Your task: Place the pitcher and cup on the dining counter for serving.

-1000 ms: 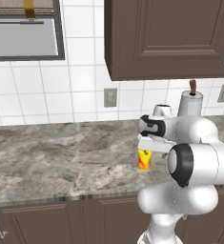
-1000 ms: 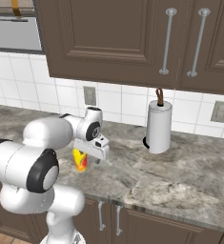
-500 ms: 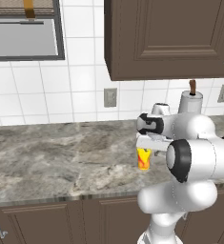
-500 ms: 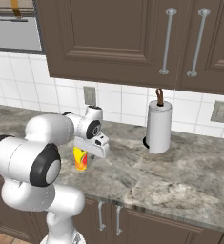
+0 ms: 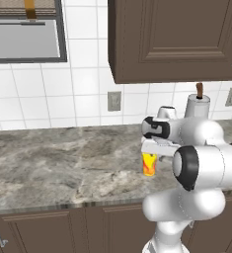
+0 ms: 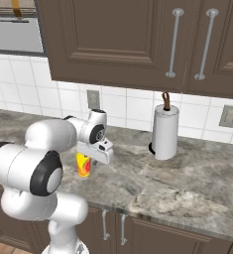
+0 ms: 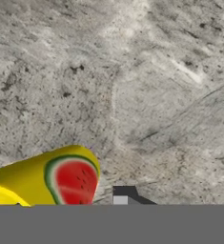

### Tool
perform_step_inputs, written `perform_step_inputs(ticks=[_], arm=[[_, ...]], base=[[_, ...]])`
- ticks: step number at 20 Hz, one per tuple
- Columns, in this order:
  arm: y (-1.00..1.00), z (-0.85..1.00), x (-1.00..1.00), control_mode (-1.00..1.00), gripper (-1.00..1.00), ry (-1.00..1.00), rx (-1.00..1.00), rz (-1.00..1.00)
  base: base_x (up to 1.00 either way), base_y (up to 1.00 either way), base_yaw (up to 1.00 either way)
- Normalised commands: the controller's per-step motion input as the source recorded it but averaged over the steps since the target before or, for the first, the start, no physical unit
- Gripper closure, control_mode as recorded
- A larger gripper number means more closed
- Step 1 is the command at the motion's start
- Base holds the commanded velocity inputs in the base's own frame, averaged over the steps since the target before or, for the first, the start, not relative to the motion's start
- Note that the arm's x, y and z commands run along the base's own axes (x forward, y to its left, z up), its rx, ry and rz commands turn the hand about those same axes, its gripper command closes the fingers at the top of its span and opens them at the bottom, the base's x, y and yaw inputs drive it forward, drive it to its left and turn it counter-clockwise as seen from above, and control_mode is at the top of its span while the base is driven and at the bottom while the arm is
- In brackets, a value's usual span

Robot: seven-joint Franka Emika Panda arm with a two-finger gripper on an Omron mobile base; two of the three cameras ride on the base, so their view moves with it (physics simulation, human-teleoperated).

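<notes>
Cup (image 5: 149, 164), yellow, stands on the marble tabletop (image 5: 63, 163) directly under my hand (image 5: 152, 150). From the right, the hand (image 6: 94, 158) sits over the cup (image 6: 83, 165), towel roll (image 6: 165, 131) well apart. Hand camera: cup (image 7: 46, 181) close beside one fingertip (image 7: 124, 195); I cannot tell the grip.

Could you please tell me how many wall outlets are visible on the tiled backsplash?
2: one outlet sits on the tiles behind the arm, left of the paper-towel roll; the other outlet is right of the roll. Others may be hidden by the arm.
</notes>
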Motion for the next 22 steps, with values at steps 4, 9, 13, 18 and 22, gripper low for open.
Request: perform_step_inputs(ticks=[4,9,13,18,22], arm=[[0.0,0.02,-0.25,-1.0,1.0,-0.07,0.0,0.0],[0.0,0.19,-0.43,-1.0,1.0,-0.23,0.0,0.0],[0.0,0.5,-0.48,-1.0,1.0,-0.29,0.0,0.0],[0.0,0.75,-0.41,-1.0,1.0,-0.33,0.0,0.0],[0.0,0.78,-0.18,-1.0,1.0,-0.29,0.0,0.0]], base=[[0.0,0.0,0.0],[0.0,0.0,0.0],[0.0,0.0,0.0],[0.0,0.0,0.0],[0.0,0.0,0.0]])
